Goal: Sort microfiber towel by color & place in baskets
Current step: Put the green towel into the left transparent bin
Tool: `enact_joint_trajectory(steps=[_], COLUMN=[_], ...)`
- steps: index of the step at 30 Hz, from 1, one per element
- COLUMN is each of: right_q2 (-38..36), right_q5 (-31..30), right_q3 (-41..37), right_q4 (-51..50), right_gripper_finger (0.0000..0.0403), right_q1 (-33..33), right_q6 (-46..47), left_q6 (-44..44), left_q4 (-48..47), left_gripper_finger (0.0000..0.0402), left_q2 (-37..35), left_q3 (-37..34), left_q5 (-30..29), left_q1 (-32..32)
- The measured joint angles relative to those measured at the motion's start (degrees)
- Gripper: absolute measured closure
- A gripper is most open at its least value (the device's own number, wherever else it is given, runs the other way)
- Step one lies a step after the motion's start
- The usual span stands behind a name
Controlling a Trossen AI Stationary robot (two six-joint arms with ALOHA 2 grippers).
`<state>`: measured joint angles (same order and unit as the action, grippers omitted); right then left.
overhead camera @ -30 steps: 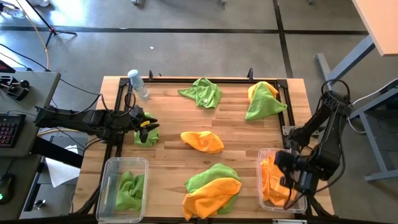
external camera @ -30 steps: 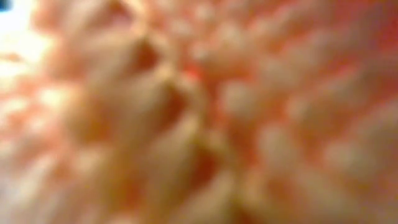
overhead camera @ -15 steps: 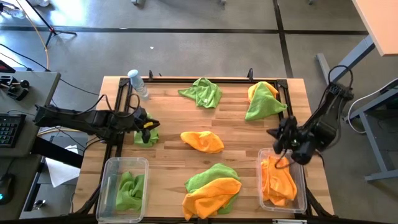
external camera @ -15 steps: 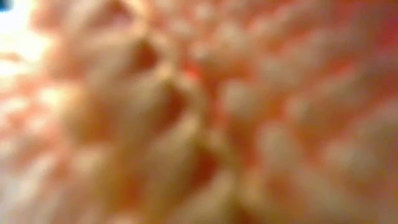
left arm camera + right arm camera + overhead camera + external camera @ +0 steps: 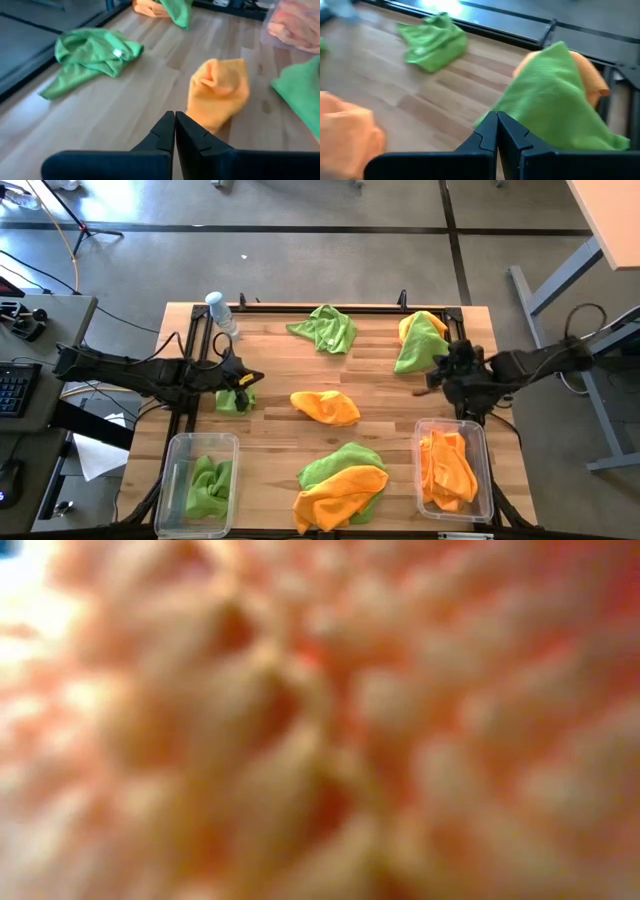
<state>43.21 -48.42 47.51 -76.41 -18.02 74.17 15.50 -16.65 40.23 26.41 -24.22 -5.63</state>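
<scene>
High view, right end effector [image 5: 437,372] left orange basket [image 5: 484,442]

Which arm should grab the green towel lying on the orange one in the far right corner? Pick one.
Right. Its hand sits beside that green towel, near the orange one; the left hand is across the table by another green towel.

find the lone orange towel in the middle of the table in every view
High view: the lone orange towel lies at the table's centre.
Low view: cannot tell; blurred orange fuzz fills the picture.
Left wrist view: it sits just past the shut left pincer.
Right wrist view: its edge shows at the picture's border.
Shared landmark: the crumpled green towel near the far edge.
</scene>
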Motion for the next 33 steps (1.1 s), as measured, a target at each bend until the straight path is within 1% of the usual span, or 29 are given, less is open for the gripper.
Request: enact_joint_trajectory(steps=[3, 8, 13, 17, 20, 24, 26, 29, 33], right_q2=[0.60, 4.38, 8.62, 11.59, 13.67, 17.12, 19.06, 22.49, 26.93], right_q5=[4.20, 11.95, 16.85, 20.55, 22.56, 22.65, 22.68, 22.02, 21.91], right_q3=[0.00, 0.00, 0.00, 0.00, 0.00, 0.00, 0.00, 0.00, 0.00], right_q4=[4.13, 10.70, 14.45, 16.26, 17.67, 18.80, 19.17, 20.97, 24.42], right_gripper_finger=[0.0402, 0.0402, 0.0400, 0.0376, 0.0343, 0.0294, 0.0273, 0.0251, 0.0232], right_q1=[8.86, 23.69, 35.60, 43.36, 47.49, 51.11, 52.40, 54.18, 56.25], right_q6=[-9.90, -22.56, -30.44, -33.13, -33.29, -32.95, -31.25, -29.49, -29.18], left_q6=[-1.26, -1.11, -1.15, -1.69, -3.85, -5.83, -6.71, -7.27, -7.80], left_q4=[0.62, 0.64, 0.62, 0.61, 0.62, 0.61, 0.61, 0.61, 0.61], left_gripper_finger=[0.0401, 0.0401, 0.0401, 0.0401, 0.0401, 0.0401, 0.0401, 0.0401, 0.0401], left_q2=[0.87, 1.74, 1.99, 1.99, 1.99, 1.99, 1.99, 1.99, 1.99], left_q3=[0.00, 0.00, 0.00, 0.00, 0.00, 0.00, 0.00, 0.00, 0.00], left_q5=[-1.50, -1.63, -1.53, -1.28, -0.17, 0.14, 0.14, 0.14, 0.14], left_q1=[0.43, 2.26, 3.54, 3.87, 3.85, 3.85, 3.85, 3.85, 3.85])
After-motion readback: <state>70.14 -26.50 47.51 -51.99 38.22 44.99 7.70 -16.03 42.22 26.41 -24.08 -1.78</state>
